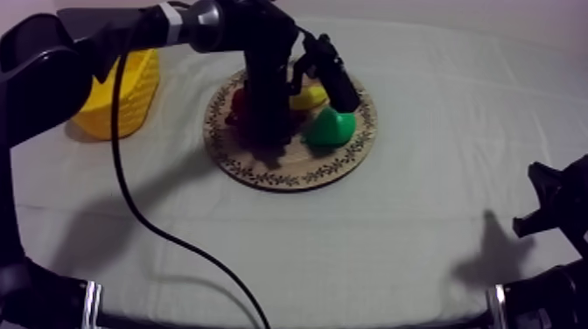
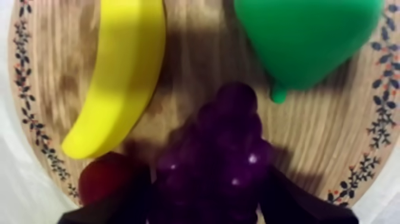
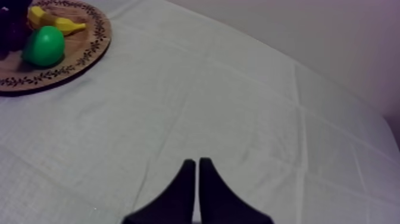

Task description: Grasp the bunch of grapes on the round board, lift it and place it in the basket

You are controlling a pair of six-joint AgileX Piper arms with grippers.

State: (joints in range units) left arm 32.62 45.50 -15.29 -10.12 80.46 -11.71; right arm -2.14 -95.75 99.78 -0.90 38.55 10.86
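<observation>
Grey-white cloth (image 1: 394,236) covers the table. Toward its far side lies the board (image 1: 289,178), and the basket (image 1: 131,92) stands near it at the left, apart from its rim.

Our left arm comes in from the upper left and reaches down over the board. Our left gripper (image 2: 205,179) has its two black fingers (image 2: 128,199) set one at each flank of the grapes (image 2: 220,149), pressed against the bunch and closed round it. The grapes are near the board's middle, inside the patterned rim. We cannot tell whether they rest on the wood or hang just off it.

From the left wrist, the banana (image 2: 119,77) lies on the board beyond the grapes and to one side. Its lower end is just beside the small red fruit (image 2: 104,179), which sits against the finger on that side. The pear (image 2: 303,42) lies beyond the grapes on the other side, its stub pointing toward the bunch, with bare wood between pear and banana.

Our right gripper (image 3: 196,162) hangs over open cloth, well apart from the board. Its fingers lie together as a narrow wedge with nothing between them. From above, that arm sits low at the right edge of the table.
</observation>
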